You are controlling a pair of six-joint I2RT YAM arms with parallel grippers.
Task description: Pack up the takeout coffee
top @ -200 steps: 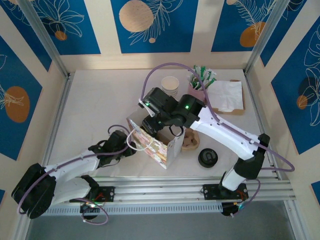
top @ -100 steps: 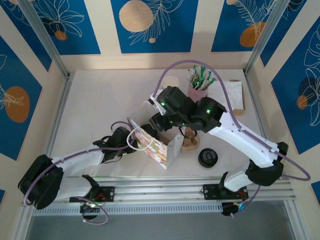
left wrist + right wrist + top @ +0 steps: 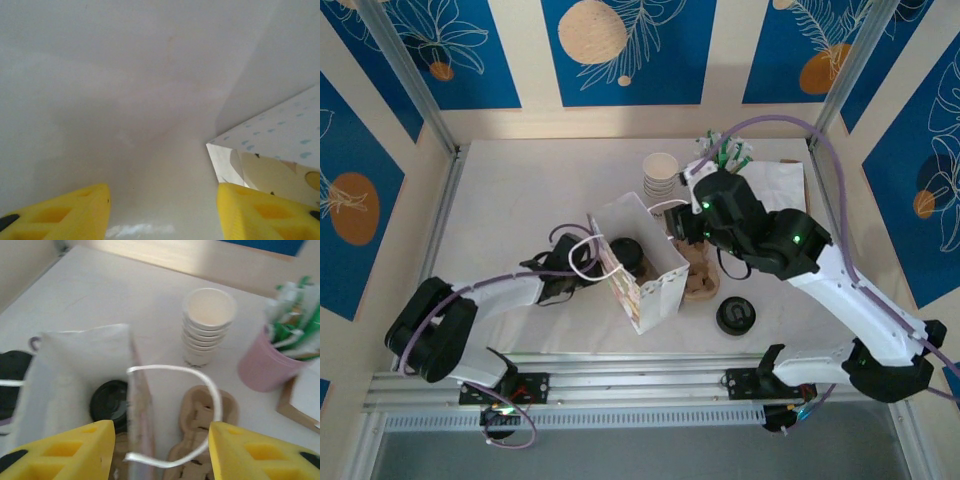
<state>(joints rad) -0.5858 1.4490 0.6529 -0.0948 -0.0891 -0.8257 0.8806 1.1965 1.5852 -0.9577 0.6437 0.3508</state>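
**Top and wrist views.** The takeout coffee (image 3: 625,256) (black lid uppermost) stands inside the open white paper bag (image 3: 662,288) at mid-bench (image 3: 520,200). The right gripper (image 3: 160,432) hovers over the bag's rim and handle loop (image 3: 165,367), its yellow fingers (image 3: 70,450) spread wide and holding nothing. The left gripper (image 3: 162,215) faces the bag's white wall at close range, its fingers likewise wide apart and empty. Behind the bag are a stack of lidless cups (image 3: 660,175) and a pink cup (image 3: 260,367). Beside it are a cardboard carrier (image 3: 200,405) and a loose black lid (image 3: 735,316).
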